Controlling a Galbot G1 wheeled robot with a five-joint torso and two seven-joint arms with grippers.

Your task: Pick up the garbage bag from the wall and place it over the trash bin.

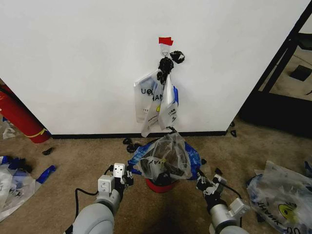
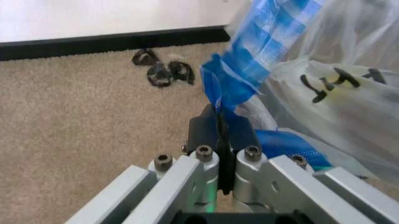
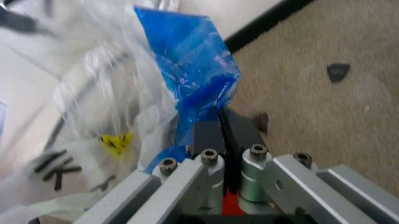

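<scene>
Risk first: you hold thin film by pinches of blue rim band only, so a hard pull outward could tear it, slip it free, or tip the light trash bin between your claws. The garbage bag is draped over the bin, between both claws, translucent and crumpled, with black lettering and a yellow smiley. More bags hang on the wall beyond. Left gripper is clamped on the band; right gripper is clamped on it likewise.
</scene>
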